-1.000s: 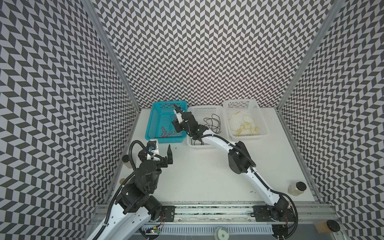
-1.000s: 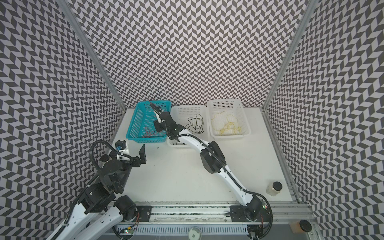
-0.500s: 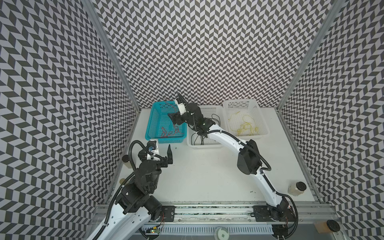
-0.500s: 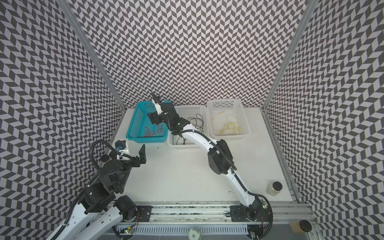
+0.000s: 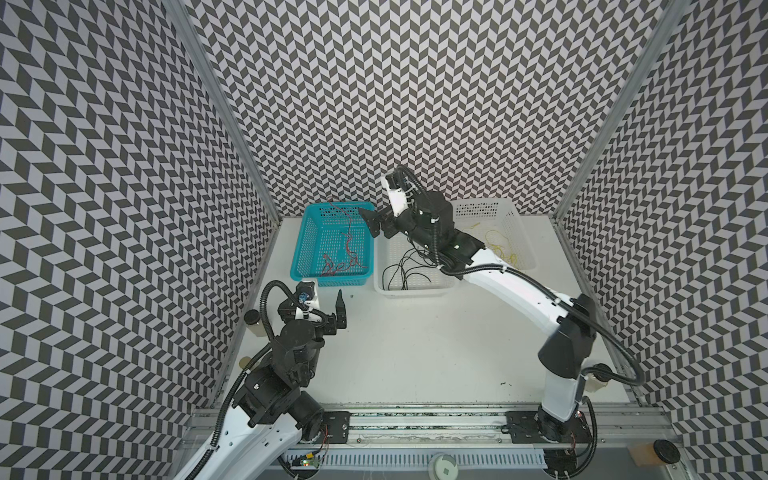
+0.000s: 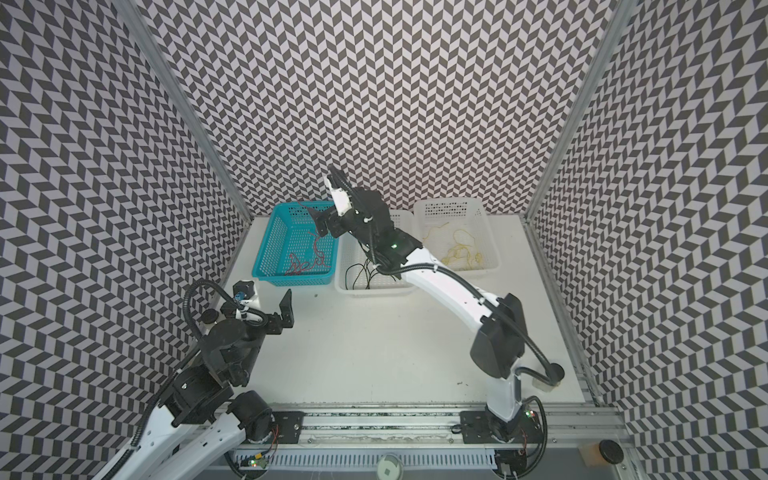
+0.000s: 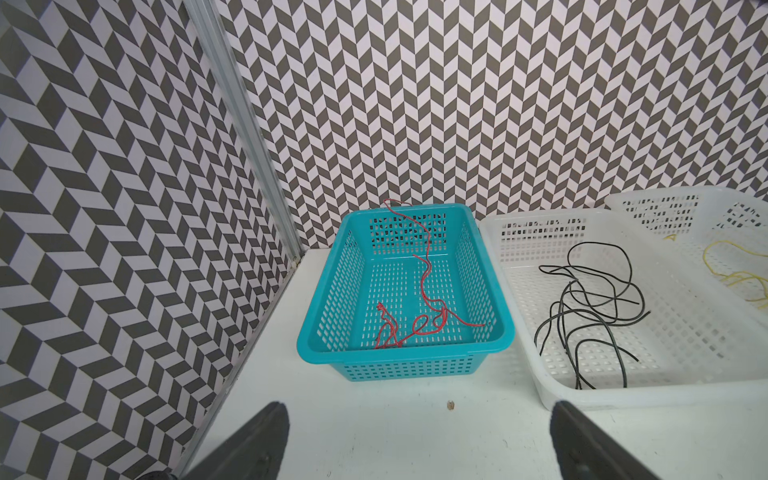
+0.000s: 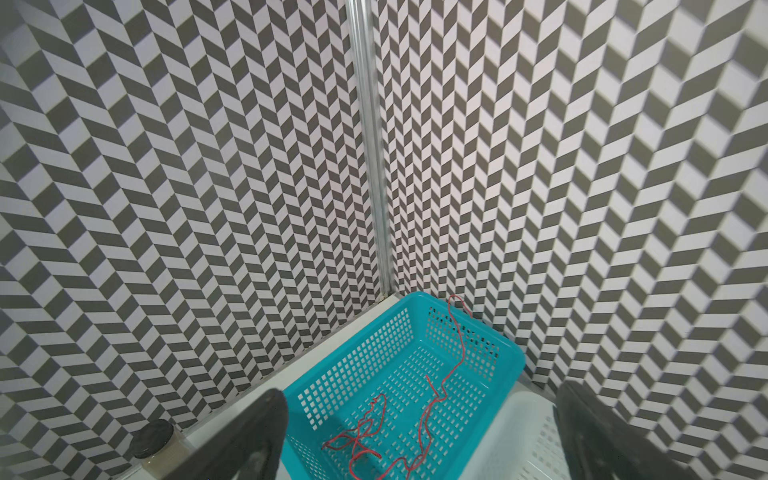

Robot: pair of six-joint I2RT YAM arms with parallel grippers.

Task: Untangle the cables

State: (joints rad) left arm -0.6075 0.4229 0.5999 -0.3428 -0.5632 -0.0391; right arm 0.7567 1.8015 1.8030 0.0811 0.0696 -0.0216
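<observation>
Right wrist view: the right gripper (image 8: 422,390) has its jaws spread wide with nothing between them. The red cables (image 8: 357,436) lie below and apart from them, loose on the floor of the teal basket (image 8: 511,353). One red strand climbs the far wall and hooks over its rim. In both top views this gripper hangs above the teal basket's edge, beside the middle white basket (image 7: 540,232). That basket holds the black cables (image 7: 582,299) in a loose tangle. The yellow cables (image 6: 459,251) lie in the far white basket (image 7: 665,208). The left gripper (image 7: 417,405) hovers over the bare surface (image 7: 415,436) in front of the teal basket, jaws also wide apart and empty, well clear of every cable.
</observation>
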